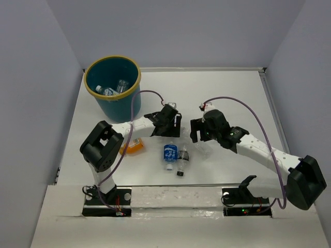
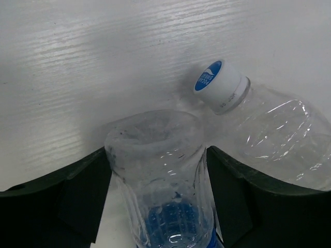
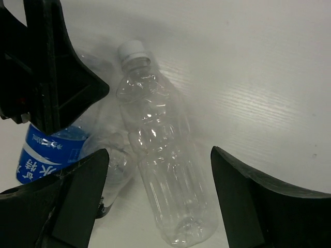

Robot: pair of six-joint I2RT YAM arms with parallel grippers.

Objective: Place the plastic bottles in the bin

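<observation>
The blue-labelled bottle (image 2: 160,175) lies with its base between the fingers (image 2: 77,201) of the left gripper (image 2: 158,152). The fingers are spread wide and sit close against its sides; whether they press it I cannot tell. Just beside it the clear bottle (image 3: 165,155) lies on the table (image 1: 243,98) between the fingers of the right gripper (image 3: 160,151), which is open, with bare table between the bottle and the right-hand finger. A dark-capped bottle (image 1: 181,166) lies next to these, and the orange bottle (image 1: 134,148) is under the left arm. The bin (image 1: 118,107) stands at the far left corner, well apart, with bottles inside.
</observation>
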